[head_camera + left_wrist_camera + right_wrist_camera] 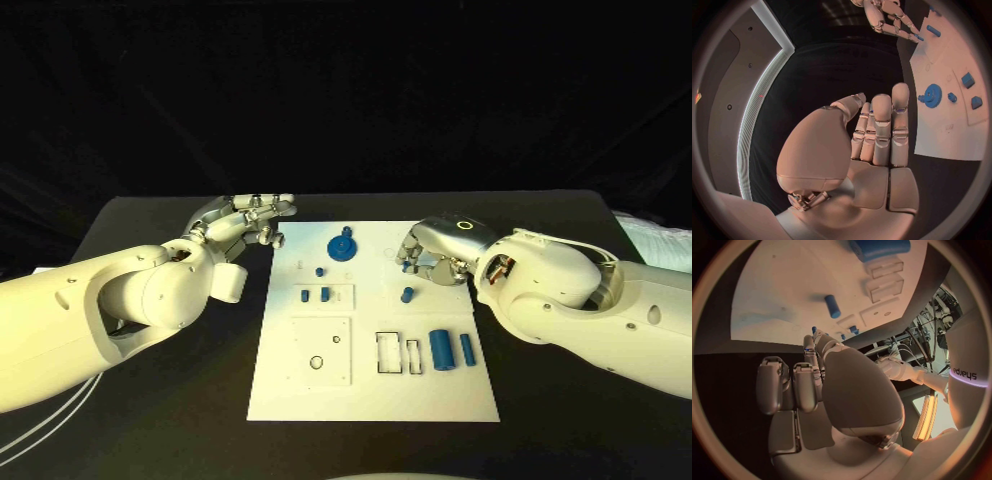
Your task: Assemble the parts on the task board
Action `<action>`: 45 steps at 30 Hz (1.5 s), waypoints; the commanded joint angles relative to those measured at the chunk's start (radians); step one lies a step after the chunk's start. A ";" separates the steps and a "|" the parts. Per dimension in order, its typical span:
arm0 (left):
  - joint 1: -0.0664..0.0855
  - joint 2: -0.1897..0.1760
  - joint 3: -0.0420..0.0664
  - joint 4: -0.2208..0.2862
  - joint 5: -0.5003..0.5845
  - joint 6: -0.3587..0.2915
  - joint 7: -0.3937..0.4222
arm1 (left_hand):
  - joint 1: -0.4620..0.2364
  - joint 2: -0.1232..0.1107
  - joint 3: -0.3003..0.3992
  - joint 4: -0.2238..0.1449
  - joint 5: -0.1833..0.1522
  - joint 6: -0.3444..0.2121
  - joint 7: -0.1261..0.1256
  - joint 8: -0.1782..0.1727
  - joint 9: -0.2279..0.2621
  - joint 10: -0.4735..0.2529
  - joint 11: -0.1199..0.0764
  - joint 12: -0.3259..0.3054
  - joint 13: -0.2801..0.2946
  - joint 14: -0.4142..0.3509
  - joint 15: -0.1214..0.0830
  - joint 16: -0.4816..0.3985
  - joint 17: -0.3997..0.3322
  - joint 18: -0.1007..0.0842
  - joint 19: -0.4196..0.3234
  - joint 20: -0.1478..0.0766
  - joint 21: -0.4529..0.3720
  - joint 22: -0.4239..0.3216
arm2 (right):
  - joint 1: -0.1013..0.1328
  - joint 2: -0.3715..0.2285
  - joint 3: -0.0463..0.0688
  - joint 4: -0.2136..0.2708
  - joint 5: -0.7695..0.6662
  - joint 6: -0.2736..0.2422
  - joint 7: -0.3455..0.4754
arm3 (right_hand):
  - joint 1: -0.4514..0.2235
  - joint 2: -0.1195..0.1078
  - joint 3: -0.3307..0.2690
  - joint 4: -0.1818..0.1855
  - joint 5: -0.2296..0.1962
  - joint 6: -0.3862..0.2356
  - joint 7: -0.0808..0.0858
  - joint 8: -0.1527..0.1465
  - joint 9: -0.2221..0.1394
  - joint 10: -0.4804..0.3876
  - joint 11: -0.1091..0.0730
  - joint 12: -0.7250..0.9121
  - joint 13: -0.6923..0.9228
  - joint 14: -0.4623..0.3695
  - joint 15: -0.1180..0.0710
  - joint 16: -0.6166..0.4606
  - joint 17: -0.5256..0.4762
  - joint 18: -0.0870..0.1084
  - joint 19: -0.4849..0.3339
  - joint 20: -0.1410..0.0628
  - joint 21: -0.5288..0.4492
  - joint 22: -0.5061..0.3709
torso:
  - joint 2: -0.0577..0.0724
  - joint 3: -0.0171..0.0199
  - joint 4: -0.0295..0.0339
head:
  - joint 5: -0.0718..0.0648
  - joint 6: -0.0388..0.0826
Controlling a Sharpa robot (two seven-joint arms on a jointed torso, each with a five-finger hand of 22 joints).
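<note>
The white task board [375, 385] lies mid-table. On it are a blue gear [342, 247], two small blue blocks [316, 294], a short blue peg [408, 294] and two blue cylinders [453, 350] beside empty slots. My right hand [433, 250] hovers over the board's far right part and pinches a small blue part [814, 331] at its fingertips, well above the board. My left hand [245, 222] hangs by the board's far left corner with fingers [879, 127] stretched out and nothing in them; the gear [931, 95] lies just beyond them.
A square recessed plate [322, 350] takes up the board's near left. Black table [159, 430] surrounds the board on all sides. Something white [656, 235] lies at the table's far right edge.
</note>
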 commanded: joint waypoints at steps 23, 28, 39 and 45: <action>0.000 0.012 0.000 0.007 -0.004 0.021 0.007 | 0.003 0.011 -0.006 0.001 -0.001 -0.006 -0.002 0.003 -0.002 -0.007 0.001 0.006 -0.001 -0.009 0.002 -0.003 -0.002 0.020 -0.009 0.000 -0.003 -0.001 | -0.128 0.197 -0.005 0.013 0.014 -0.004 0.081 | -0.024 -0.010 0.038 -0.017 -0.001 -0.002 0.007 -0.005 0.002 0.014 -0.011 -0.005 -0.001 0.064 0.000 0.005 0.041 0.004 0.001 0.004 0.003 -0.001 | 0.001 -0.0008 -0.0003 | 0.129 -0.040; 0.000 0.013 0.000 0.007 -0.004 0.022 0.007 | 0.003 0.011 -0.006 0.001 -0.001 -0.006 -0.002 0.003 -0.002 -0.007 0.001 0.006 -0.001 -0.009 0.002 -0.003 -0.002 0.020 -0.009 0.000 -0.003 -0.001 | -0.138 0.210 -0.007 -0.003 0.013 0.003 0.087 | -0.026 -0.010 0.041 -0.019 0.000 -0.003 0.008 -0.006 0.002 0.013 -0.011 -0.005 -0.001 0.064 0.000 0.005 0.041 0.004 0.001 0.004 0.003 -0.001 | 0.001 -0.0007 -0.0013 | 0.135 -0.042; 0.000 0.013 0.000 0.006 -0.004 0.023 0.007 | 0.003 0.011 -0.006 0.001 -0.001 -0.006 -0.002 0.003 -0.002 -0.007 0.001 0.006 -0.001 -0.009 0.002 -0.003 -0.002 0.020 -0.009 0.000 -0.003 -0.001 | -0.143 0.214 -0.009 -0.012 0.012 0.035 0.087 | -0.034 -0.013 0.046 -0.023 -0.004 -0.004 0.009 -0.005 0.002 0.012 -0.010 -0.004 -0.001 0.064 0.001 0.005 0.041 0.004 0.000 0.005 0.002 -0.002 | 0.001 0.0002 -0.0016 | 0.139 -0.051; 0.000 0.013 0.000 0.007 -0.004 0.024 0.006 | 0.003 0.011 -0.006 0.001 -0.001 -0.006 -0.002 0.003 -0.002 -0.007 0.001 0.006 -0.001 -0.009 0.002 -0.003 -0.002 0.020 -0.009 0.000 -0.003 -0.001 | -0.144 0.217 -0.012 -0.018 0.011 0.051 0.084 | -0.035 -0.013 0.047 -0.023 -0.004 -0.004 0.009 -0.005 0.002 0.012 -0.010 -0.004 -0.001 0.064 0.001 0.006 0.041 0.004 0.000 0.005 0.002 -0.002 | 0.000 -0.0005 -0.0006 | 0.139 -0.053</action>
